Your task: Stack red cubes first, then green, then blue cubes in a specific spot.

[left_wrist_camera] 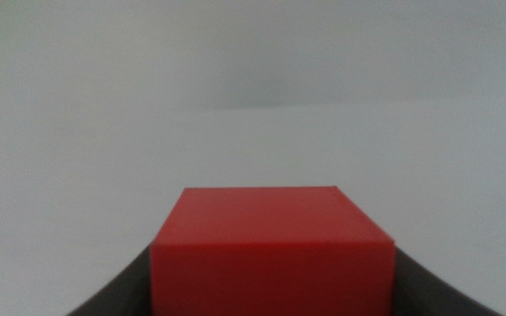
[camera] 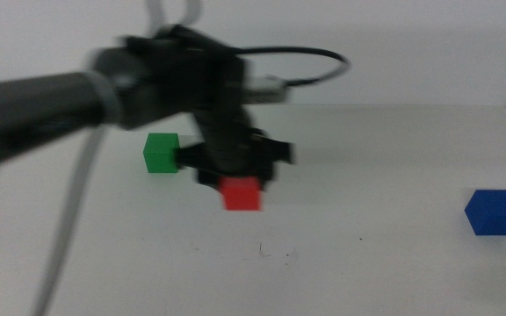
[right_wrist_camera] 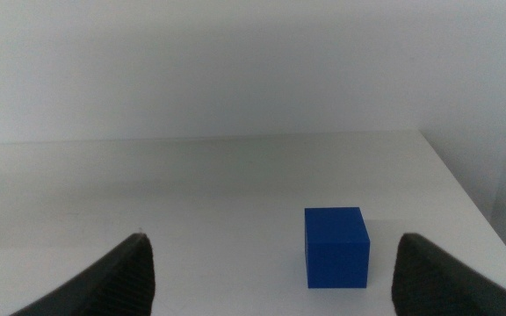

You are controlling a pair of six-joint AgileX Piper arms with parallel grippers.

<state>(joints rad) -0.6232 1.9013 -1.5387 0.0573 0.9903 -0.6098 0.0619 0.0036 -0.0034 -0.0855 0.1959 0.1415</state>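
- The left gripper (camera: 240, 186) has its jaws closed on the red cube (camera: 241, 194), carried near the counter's (camera: 393, 263) middle; whether the cube hangs clear of the surface is blurred.
- The marked spot (camera: 275, 254), a bare patch with faint dark specks, lies toward 5 o'clock from the red cube, close by, so the left arm is plainly the nearer.
- The red cube looks plain, matte and bright, its top face level.
- The green cube (camera: 161, 153) sits at 10 o'clock from it.
- The blue cube (camera: 492, 211) rests well apart at 3 o'clock.
- The right gripper (right_wrist_camera: 271, 272) waits with jaws wide apart and empty, facing the blue cube.
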